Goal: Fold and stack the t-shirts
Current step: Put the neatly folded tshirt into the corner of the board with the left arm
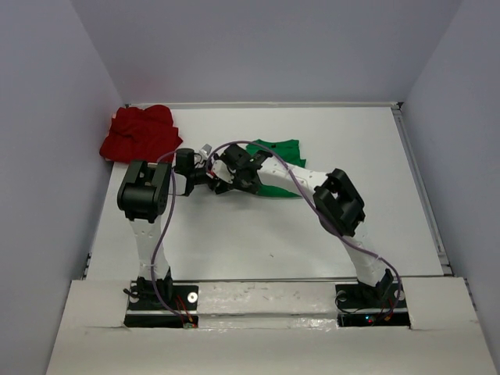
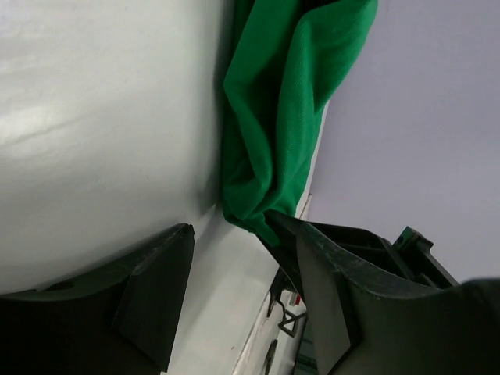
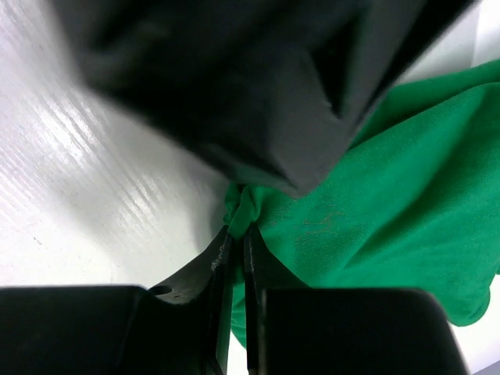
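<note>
Right gripper clamped on green t-shirt corner; left gripper spread, nothing held, just beside it.
Probably lining up a second pinch to flatten it mid-worktop. Red t-shirt sits bunched in the far-left corner.

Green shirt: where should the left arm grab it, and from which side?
The bunched tip of the green t-shirt just ahead of the left gripper, approached low from the left. The cloth there gathers into a narrow fold that should fit its open jaws. The right gripper pinches an edge nearby.
</note>
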Motion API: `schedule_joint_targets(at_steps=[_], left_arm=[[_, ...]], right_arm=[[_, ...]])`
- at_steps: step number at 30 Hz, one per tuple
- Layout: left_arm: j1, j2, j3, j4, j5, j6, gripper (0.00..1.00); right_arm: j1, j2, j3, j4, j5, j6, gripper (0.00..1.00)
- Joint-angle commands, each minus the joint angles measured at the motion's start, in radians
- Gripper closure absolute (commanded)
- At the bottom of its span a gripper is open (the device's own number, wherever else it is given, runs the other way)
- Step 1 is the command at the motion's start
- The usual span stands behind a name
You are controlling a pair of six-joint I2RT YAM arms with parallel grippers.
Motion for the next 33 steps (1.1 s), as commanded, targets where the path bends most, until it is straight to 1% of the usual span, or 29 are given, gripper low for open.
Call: schedule_joint_targets(at_steps=[1, 8, 12, 14, 15, 16, 19, 26, 33], left_arm=[[-0.016, 0.047, 0.047, 0.010, -0.065, -0.031, 0.30], [-0.050, 0.096, 0.096, 0.028, -0.070, -0.060, 0.31], [-0.061, 0.111, 0.108, 0.031, -0.076, -0.071, 0.30], [-0.065, 0.119, 0.116, 0.034, -0.084, -0.082, 0.27], [-0.065, 0.122, 0.123, 0.036, -0.088, -0.088, 0.23], [-0.067, 0.122, 0.128, 0.039, -0.093, -0.092, 0.13], [-0.071, 0.130, 0.143, 0.063, -0.099, -0.129, 0.01], [-0.081, 0.142, 0.162, 0.096, -0.099, -0.158, 0.01], [-0.119, 0.170, 0.159, 0.129, -0.099, -0.180, 0.01]], right_arm=[[-0.007, -0.094, 0.004, -0.004, -0.002, 0.000, 1.00], [-0.007, -0.127, -0.001, -0.006, 0.018, -0.013, 1.00], [-0.007, -0.137, -0.005, -0.006, 0.022, -0.014, 1.00], [-0.016, -0.141, -0.005, -0.004, 0.024, -0.014, 1.00], [-0.016, -0.142, -0.005, -0.006, 0.025, -0.014, 1.00], [-0.016, -0.144, -0.005, -0.006, 0.027, -0.014, 1.00], [-0.016, -0.145, -0.011, -0.006, 0.028, -0.017, 1.00], [-0.016, -0.150, -0.022, -0.004, 0.039, -0.020, 1.00], [-0.025, -0.139, 0.012, -0.013, 0.048, -0.022, 1.00]])
